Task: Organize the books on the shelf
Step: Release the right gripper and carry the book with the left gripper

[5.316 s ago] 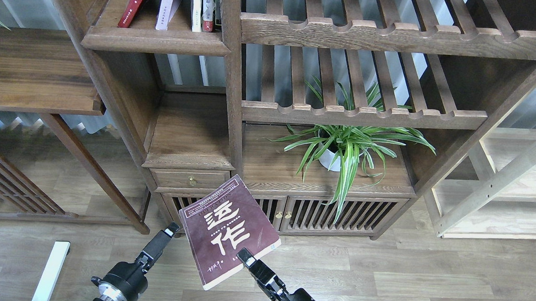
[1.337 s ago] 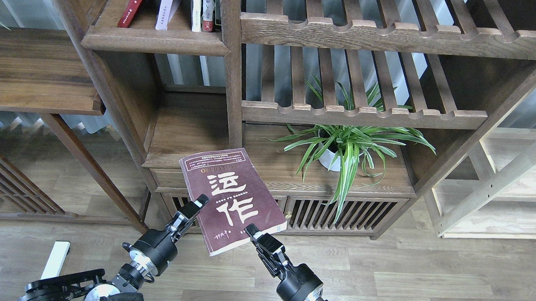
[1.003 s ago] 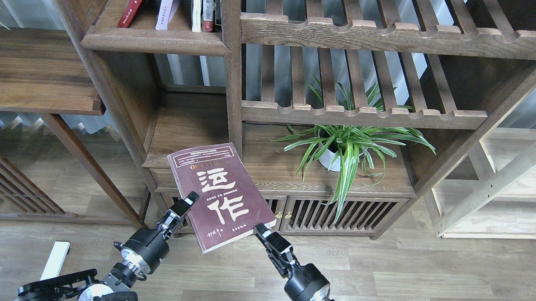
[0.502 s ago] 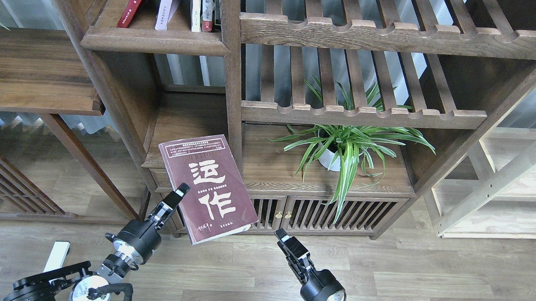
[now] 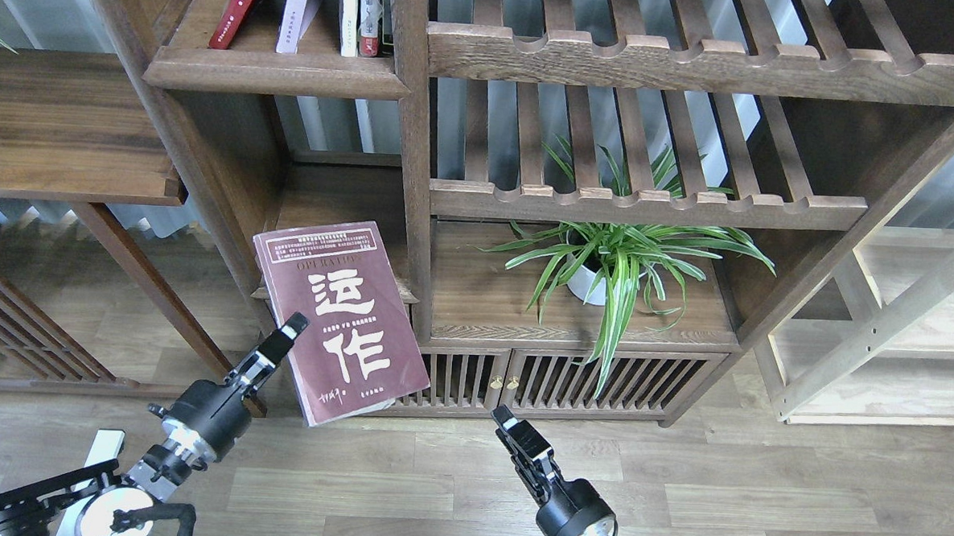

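A walnut bookcase (image 5: 404,176) stands on wood flooring. The left gripper (image 5: 287,332) grips the maroon paperback (image 5: 338,318) at its left edge, cover up, before the low solid shelf (image 5: 331,205). The right gripper (image 5: 510,425), holding nothing, hangs well apart; whether it is parted cannot be told.

Maroon paperback (image 5: 339,320) at my left gripper (image 5: 287,332): dull wine-red cover, big white Chinese characters, a pale text band along its top edge. My grippers, left and right (image 5: 509,424), are black. On the dark-brown shelf (image 5: 276,71) above: a red book (image 5: 240,6), a lilac-white one (image 5: 298,10), a white one (image 5: 350,13). To my right, a green-and-white striped plant (image 5: 622,266) in a white pot (image 5: 583,282).
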### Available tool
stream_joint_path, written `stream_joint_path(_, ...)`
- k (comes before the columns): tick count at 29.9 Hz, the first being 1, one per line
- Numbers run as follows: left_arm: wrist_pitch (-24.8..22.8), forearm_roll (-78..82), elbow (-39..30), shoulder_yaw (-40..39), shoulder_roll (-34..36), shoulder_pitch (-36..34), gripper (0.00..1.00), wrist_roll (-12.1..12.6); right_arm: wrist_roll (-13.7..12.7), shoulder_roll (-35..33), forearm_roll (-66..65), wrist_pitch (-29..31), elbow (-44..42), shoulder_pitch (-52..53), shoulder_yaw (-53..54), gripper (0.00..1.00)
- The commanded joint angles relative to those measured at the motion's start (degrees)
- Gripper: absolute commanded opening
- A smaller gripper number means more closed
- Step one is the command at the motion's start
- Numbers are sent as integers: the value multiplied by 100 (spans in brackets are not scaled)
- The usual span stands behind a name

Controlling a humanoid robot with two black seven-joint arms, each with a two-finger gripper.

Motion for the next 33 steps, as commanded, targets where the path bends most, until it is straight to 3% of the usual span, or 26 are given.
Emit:
stream_joint_path(1, 0, 191, -229, -24, 239, 180, 5, 0, -8, 0, 0, 0, 0, 1, 43, 48)
stream_joint_path(6, 0, 543, -458, -462, 495, 443, 5, 0, -35, 0, 0, 0, -52, 1, 69, 48)
stream_joint_path(14, 0, 1342, -178, -1403, 477, 769, 5, 146, -35, 0, -8, 0, -79, 1, 78, 48)
stream_joint_path(24, 0, 2406, 569, -1728, 302, 787, 7, 260, -43, 0, -43, 0, -149, -8, 157, 48)
stream_joint_path(33, 0, 3004, 623, -2019, 231, 769, 7, 304, -43, 0, -43, 0, -175, -8, 166, 48)
